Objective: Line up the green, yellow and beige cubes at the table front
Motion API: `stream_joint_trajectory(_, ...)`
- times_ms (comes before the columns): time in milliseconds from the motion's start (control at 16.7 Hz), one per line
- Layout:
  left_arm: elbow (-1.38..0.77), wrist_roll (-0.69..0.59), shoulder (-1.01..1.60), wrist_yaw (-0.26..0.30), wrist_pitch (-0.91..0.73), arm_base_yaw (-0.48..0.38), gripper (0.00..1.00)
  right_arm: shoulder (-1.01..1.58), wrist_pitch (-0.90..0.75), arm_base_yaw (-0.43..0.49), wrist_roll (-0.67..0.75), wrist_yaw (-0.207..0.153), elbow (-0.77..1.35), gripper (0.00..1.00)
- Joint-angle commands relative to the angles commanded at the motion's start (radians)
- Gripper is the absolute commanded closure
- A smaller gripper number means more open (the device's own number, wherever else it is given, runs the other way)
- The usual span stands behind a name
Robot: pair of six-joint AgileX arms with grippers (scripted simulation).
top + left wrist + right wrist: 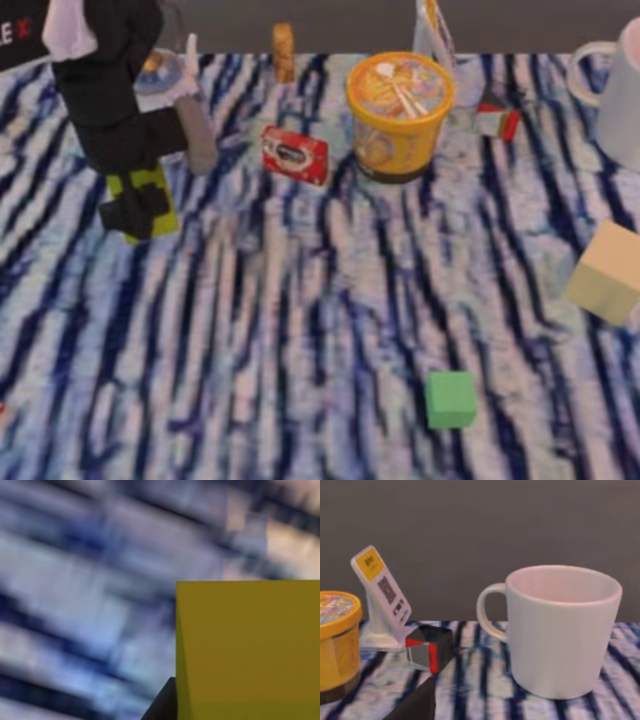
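Observation:
The yellow cube (160,212) lies at the table's back left, and my left gripper (140,205) comes down over it and is shut on it. In the left wrist view the yellow cube (247,650) fills the lower right of the frame, with one dark finger (162,705) pressed against its side. The green cube (450,400) sits alone near the front, right of centre. The beige cube (608,272) rests at the right edge, tilted. My right arm is outside the top view; one finger (417,702) shows in its wrist view, open, with nothing against it.
Along the back of the striped table (300,330) stand a red-and-white box (294,154), a yellow tub (398,115), a small red-and-grey box (497,122), a card stand (435,30), a wooden block (284,50) and a white mug (610,90).

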State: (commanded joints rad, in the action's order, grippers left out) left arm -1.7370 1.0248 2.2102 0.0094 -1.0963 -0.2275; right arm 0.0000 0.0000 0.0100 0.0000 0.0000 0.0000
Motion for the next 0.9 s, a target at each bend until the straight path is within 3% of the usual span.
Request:
stream_joint_trajectory(240,0.037,-0.07,-0.036,-0.001,0.003,-0.143,1.0,0.0,0.0,0.0,0.0,0.0,0.0,0.0)
stream_joint_trajectory(660,0.154,-0.261,-0.137,-0.001,0.008,-0.555,1.0,0.0,0.0,0.0,0.0,0.0,0.0,0.0)
stream_joint_trajectory(900,0.187,-0.318,-0.174,-0.003,0.016,-0.656,1.0,0.0,0.0,0.0,0.0,0.0,0.0,0.0)
